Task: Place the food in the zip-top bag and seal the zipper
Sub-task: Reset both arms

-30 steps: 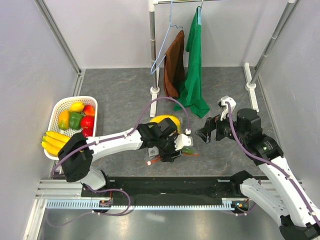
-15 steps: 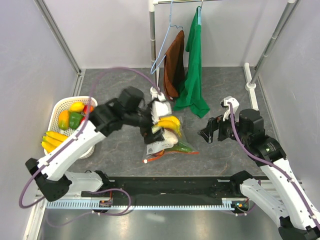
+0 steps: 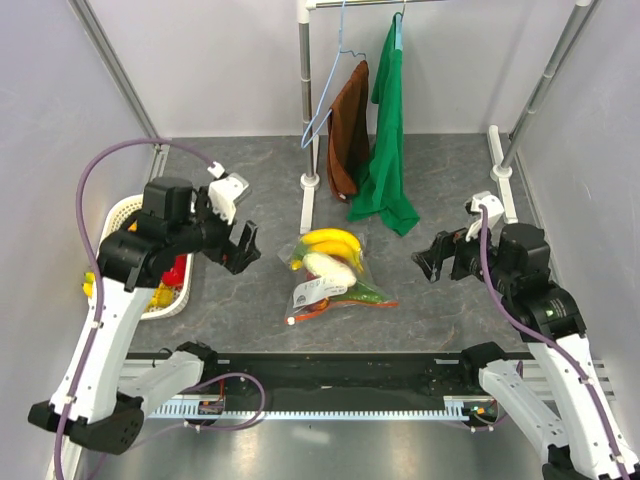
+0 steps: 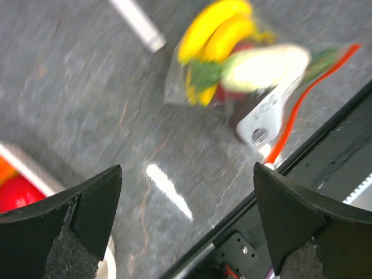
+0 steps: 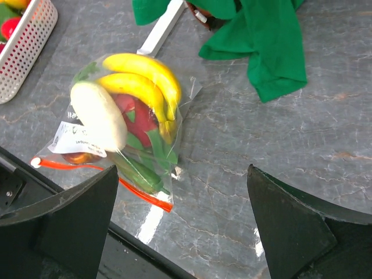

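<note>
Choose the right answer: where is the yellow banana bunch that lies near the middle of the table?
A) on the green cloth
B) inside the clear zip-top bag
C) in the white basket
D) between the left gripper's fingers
B: the banana bunch shows through the clear film of the zip-top bag, beside a whitish piece.

Print on zip-top bag (image 5: 125,125) label (image 5: 72,142) illegible

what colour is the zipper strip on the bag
The zipper is red-orange, shown best in the right wrist view.
</note>
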Robot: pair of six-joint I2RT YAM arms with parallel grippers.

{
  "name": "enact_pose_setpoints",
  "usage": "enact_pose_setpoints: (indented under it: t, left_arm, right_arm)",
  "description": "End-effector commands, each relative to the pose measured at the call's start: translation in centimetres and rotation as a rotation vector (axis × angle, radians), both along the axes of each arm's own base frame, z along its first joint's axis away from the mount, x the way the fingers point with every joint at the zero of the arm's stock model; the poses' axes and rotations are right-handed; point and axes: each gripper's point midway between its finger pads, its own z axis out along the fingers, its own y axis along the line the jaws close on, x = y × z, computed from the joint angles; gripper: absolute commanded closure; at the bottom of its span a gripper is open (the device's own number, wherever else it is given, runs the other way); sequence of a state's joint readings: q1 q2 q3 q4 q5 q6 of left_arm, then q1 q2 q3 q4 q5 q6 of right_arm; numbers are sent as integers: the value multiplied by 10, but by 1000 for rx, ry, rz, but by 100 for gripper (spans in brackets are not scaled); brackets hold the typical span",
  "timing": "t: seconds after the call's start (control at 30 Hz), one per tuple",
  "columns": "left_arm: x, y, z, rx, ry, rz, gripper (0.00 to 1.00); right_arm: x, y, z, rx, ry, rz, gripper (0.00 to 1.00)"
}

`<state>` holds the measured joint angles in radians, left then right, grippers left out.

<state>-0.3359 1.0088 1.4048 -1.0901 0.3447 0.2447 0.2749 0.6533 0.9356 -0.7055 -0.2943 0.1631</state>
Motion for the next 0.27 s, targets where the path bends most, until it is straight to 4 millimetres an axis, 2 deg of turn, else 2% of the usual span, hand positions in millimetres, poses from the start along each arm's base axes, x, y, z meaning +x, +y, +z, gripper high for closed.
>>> enact_pose_setpoints:
  t: [0.0, 0.07, 0.23]
  left_arm:
    - [-14, 40, -43, 111, 106, 189, 0]
    - [-16, 44, -50, 110, 111, 211, 0]
    - [-14, 54, -59, 129, 107, 253, 0]
  right_arm:
    - [-4, -3, -8, 27, 14, -8, 2]
    - [-6, -4, -16, 27, 31, -13, 2]
    - [-7, 2, -8, 39, 17, 25, 2]
